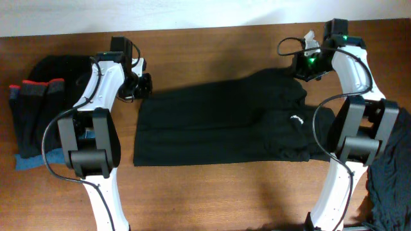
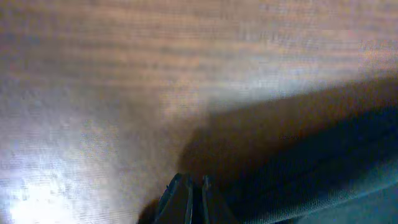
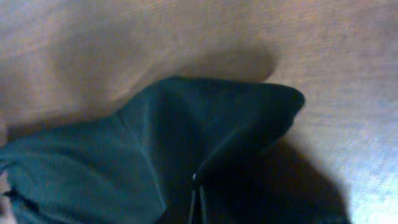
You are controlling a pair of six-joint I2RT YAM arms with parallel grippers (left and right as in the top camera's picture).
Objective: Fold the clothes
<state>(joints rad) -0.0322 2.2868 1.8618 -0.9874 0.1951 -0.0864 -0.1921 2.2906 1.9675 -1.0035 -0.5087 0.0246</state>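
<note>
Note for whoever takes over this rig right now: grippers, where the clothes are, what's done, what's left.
Left gripper: shut at the black garment's far left corner; grip on cloth unclear.
Right gripper: shut on the garment's far right corner, cloth tented up.
Garment lies spread out in the middle.
Done: stack at left looks folded.
Left: fold this garment, then the crumpled heap at right.

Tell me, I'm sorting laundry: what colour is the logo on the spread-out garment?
The logo is white, on the black garment; clearest in the overhead view.
</note>
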